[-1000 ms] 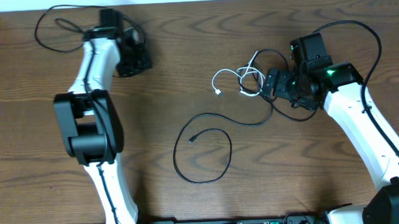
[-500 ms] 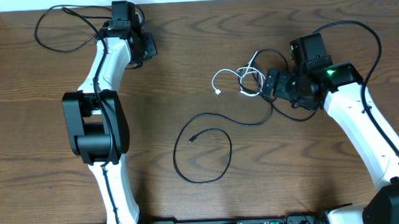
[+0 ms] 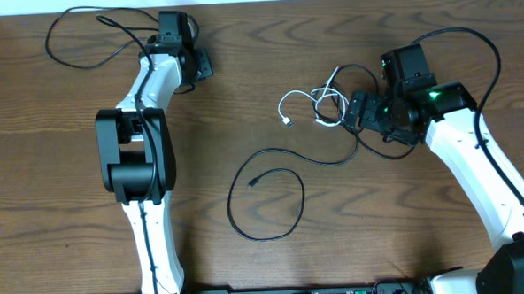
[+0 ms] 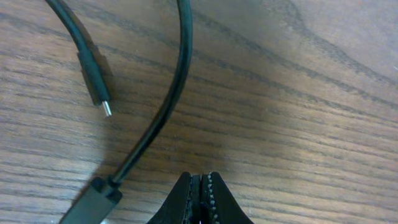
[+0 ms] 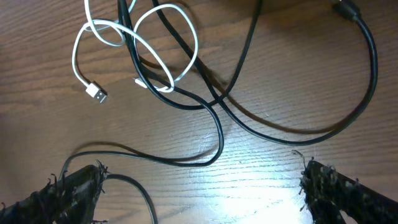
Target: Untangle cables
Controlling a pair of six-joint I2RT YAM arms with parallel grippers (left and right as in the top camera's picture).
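Released right claw hovers over the thin white cord tangled among thin black cords, holding still well above them, while the left claw, well away from that tangle, sits clenched and empty.

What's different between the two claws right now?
The left gripper is shut, the right gripper wide open. The left gripper sits beside a lone black cable near the table's far edge; the right gripper hangs over the white cable tangled with another black cable. Neither holds anything.
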